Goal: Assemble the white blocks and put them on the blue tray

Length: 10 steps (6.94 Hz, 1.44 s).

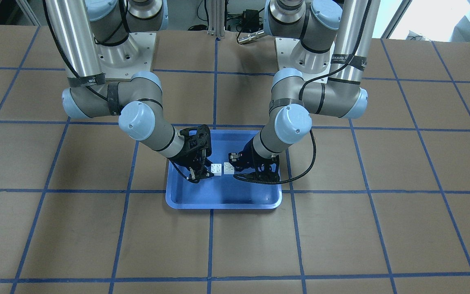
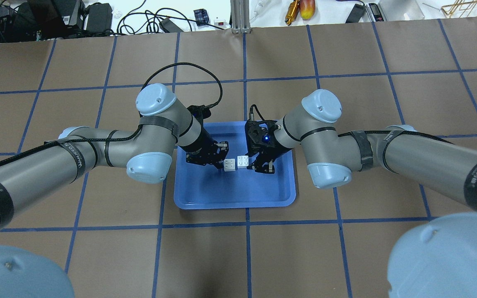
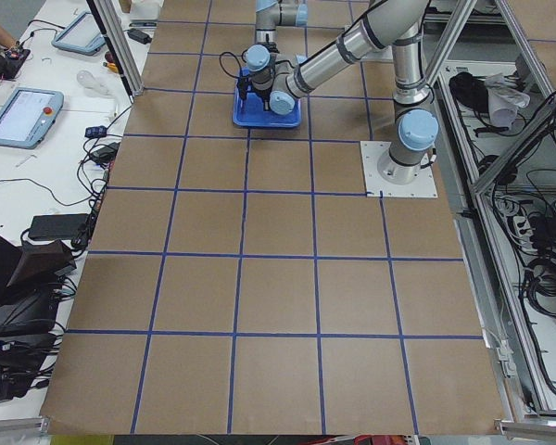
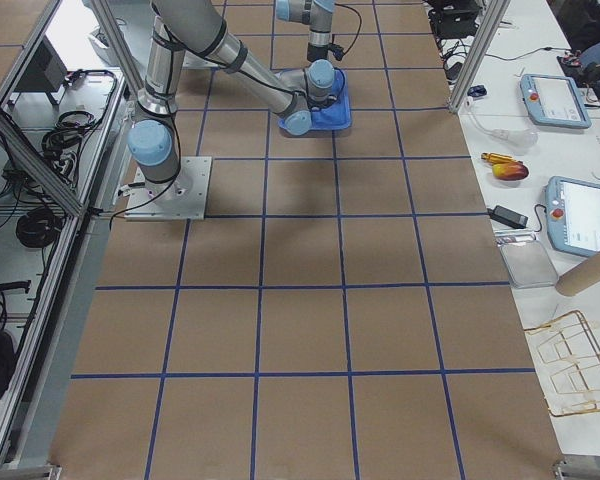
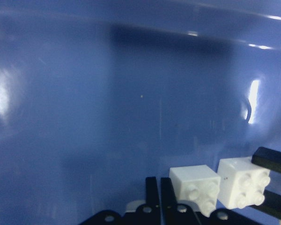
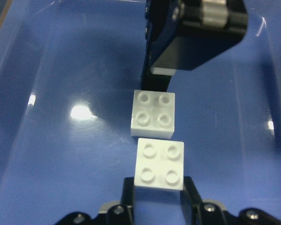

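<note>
One white block [image 2: 230,165] is beside the closed left end effector [image 2: 224,162] over the middle of the blue tray [image 2: 230,192], which is set on the counter [image 2: 205,256]. A second white block [image 2: 243,161], just beside the first at its two o'clock in the overhead view, is pinched by the right end effector [image 2: 248,162].

- The right wrist view's bottom edge cuts off the right gripper [image 6: 159,191] just behind its jaws; the right-held white block [image 6: 160,164] between them hides the pads.
- The left gripper [image 5: 187,208] is blurred and cut off likewise beneath the white block [image 5: 194,185] beside its jaws.
- In both side views, the blocks at the jaws are too small to make out.
</note>
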{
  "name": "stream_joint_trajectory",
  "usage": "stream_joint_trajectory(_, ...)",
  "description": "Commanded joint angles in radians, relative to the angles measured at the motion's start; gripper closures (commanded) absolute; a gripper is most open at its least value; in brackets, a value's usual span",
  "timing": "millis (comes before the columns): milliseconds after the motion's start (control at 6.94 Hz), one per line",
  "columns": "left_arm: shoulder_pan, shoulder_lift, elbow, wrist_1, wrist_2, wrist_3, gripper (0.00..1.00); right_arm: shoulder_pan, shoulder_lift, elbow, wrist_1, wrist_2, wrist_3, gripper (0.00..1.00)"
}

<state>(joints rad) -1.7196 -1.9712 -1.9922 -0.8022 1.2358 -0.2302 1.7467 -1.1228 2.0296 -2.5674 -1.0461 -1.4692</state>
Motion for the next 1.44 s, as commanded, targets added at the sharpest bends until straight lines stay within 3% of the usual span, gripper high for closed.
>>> stream_joint_trajectory(0,0.0,0.0,-0.002,0.0,0.001,-0.001,0.84,0.002,0.004,-0.006,0.001,0.0,0.027,0.95)
stream_joint_trajectory(144,0.0,0.0,0.0,0.001,-0.001,-0.001,0.84,0.002,0.009,-0.006,-0.005,0.0,0.03,0.94)
stream_joint_trajectory(288,0.0,0.0,0.0,0.002,-0.002,-0.003,0.84,0.004,0.009,-0.006,-0.007,0.001,0.032,0.77)
stream_joint_trajectory(432,0.0,0.0,0.0,0.002,-0.002,-0.006,0.84,0.004,0.009,-0.006,-0.004,0.001,0.033,0.75)
stream_joint_trajectory(720,0.0,0.0,0.001,0.006,-0.004,-0.008,0.84,0.025,0.009,-0.006,-0.01,0.0,0.079,0.6)
stream_joint_trajectory(1008,-0.002,0.0,0.0,0.005,-0.004,-0.009,0.84,0.024,0.009,-0.002,-0.01,0.004,0.079,0.22)
stream_joint_trajectory(1152,-0.002,0.0,0.001,0.005,-0.004,-0.009,0.84,0.024,0.006,-0.003,-0.008,0.005,0.081,0.08)
stream_joint_trajectory(1296,-0.002,0.0,0.0,0.005,-0.004,-0.009,0.84,0.019,0.001,-0.009,-0.008,0.003,0.117,0.05)
